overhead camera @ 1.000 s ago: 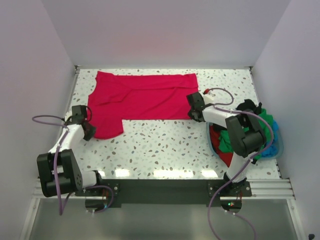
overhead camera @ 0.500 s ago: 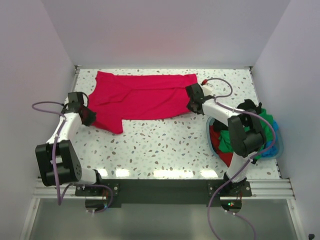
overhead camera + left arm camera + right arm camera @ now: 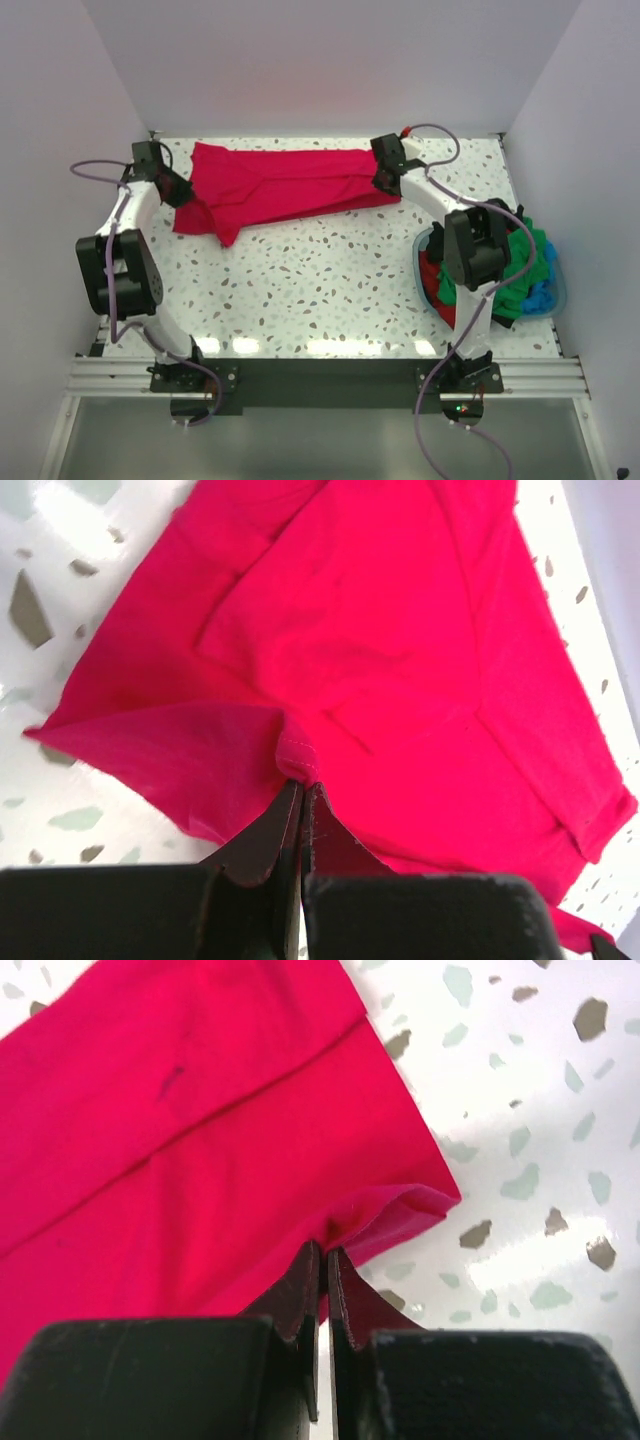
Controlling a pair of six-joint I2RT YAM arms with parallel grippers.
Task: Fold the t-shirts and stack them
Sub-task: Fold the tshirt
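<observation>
While the crimson t-shirt (image 3: 290, 190) lies along the worktop's (image 3: 320, 290) far edge, left fingers (image 3: 265, 845) and right fingers (image 3: 295, 1295) each clamp a corner of it: a lengthwise fold, I judge. Next, lay that edge flat and release. Wrist views show the pinches; only overhead shows the basket (image 3: 560, 290) of other shirts (image 3: 520, 250).

- Left arm: extended far from its base, elbow bowed out toward 9 o'clock.
- Left gripper (image 3: 172, 187): at the table's 10 o'clock, jaws pressed together on a fold of the crimson t-shirt (image 3: 280, 185).
- Right arm: extended far.
- Right gripper (image 3: 386, 178): at 1 o'clock, jaws together, pinching the shirt's edge.
</observation>
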